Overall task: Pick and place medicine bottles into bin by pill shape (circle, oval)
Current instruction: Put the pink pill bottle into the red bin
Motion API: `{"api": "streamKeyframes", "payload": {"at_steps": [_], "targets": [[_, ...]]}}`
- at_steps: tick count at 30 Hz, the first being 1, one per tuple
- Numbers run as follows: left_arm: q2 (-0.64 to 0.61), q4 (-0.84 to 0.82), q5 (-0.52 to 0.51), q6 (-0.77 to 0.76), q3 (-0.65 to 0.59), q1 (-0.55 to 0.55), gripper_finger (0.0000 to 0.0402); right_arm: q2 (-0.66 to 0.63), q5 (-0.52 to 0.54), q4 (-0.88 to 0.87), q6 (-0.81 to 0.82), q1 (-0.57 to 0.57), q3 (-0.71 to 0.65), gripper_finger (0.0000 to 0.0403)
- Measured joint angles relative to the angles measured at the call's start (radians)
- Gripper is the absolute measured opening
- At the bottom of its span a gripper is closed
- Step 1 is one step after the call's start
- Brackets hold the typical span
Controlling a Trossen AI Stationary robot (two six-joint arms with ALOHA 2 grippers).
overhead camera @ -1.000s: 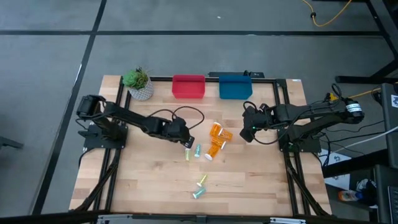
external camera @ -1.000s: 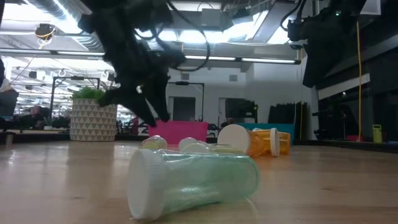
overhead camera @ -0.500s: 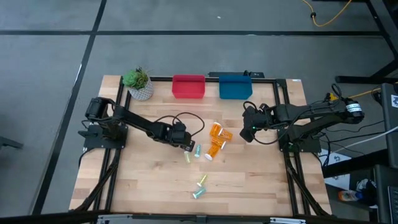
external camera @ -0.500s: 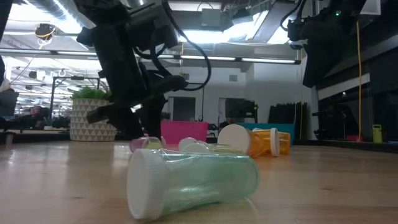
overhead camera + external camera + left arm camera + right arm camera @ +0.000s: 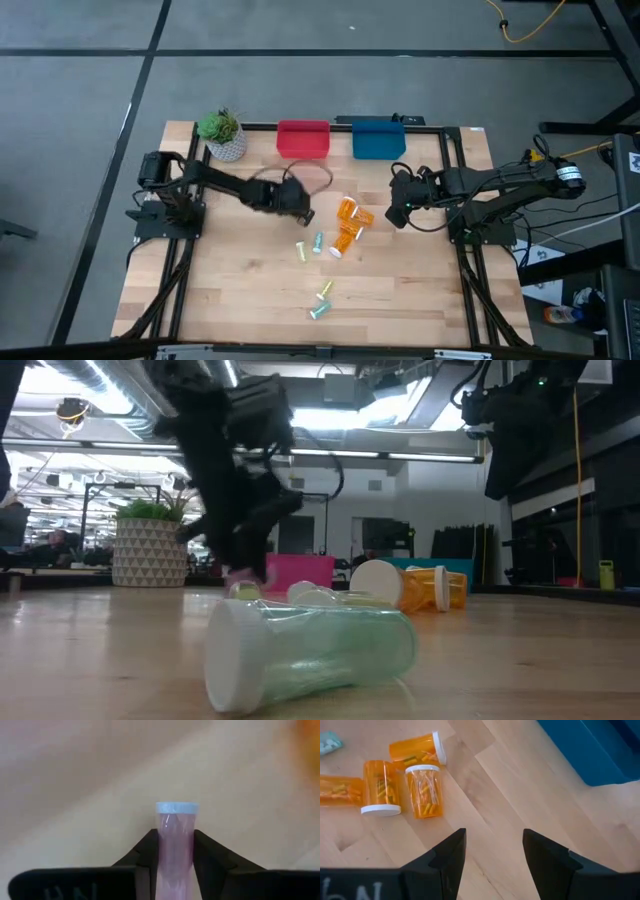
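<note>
Nearest the front edge of the worktop [image 5: 400, 300] I see two small vials untouched, a yellow-green vial [image 5: 325, 290] and a teal vial [image 5: 317, 311] just beside it; the teal one fills the low view lying on its side. Farther in, two more pastel vials [image 5: 308, 246] lie near the cluster of orange bottles [image 5: 347, 224], four of them in my right wrist view, all on their sides. My left gripper [image 5: 297, 212] is clenched on a purple vial [image 5: 174, 850], white cap poking out past the fingertips, and it sits above the wood to the left of the orange cluster. My right gripper [image 5: 492, 852] hangs with its fingers apart, holding nothing, beside the orange bottles. At the back, the red bin [image 5: 303, 139] and blue bin [image 5: 378, 138] show nothing inside as far as I can make out, so I judge sorting has barely begun.
</note>
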Motion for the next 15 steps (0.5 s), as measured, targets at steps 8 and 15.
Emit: {"api": "streamKeyframes", "payload": {"at_steps": [8, 15], "targets": [[-0.015, 0.010, -0.014, 0.453, 0.236, 0.263, 0.0083, 0.001, -0.003, 0.021, 0.004, 0.000, -0.001, 0.0198], [-0.014, -0.023, 0.113, 0.484, 0.304, 0.474, 0.0083, 0.001, -0.003, 0.049, 0.005, 0.000, -0.002, 0.0198]]}}
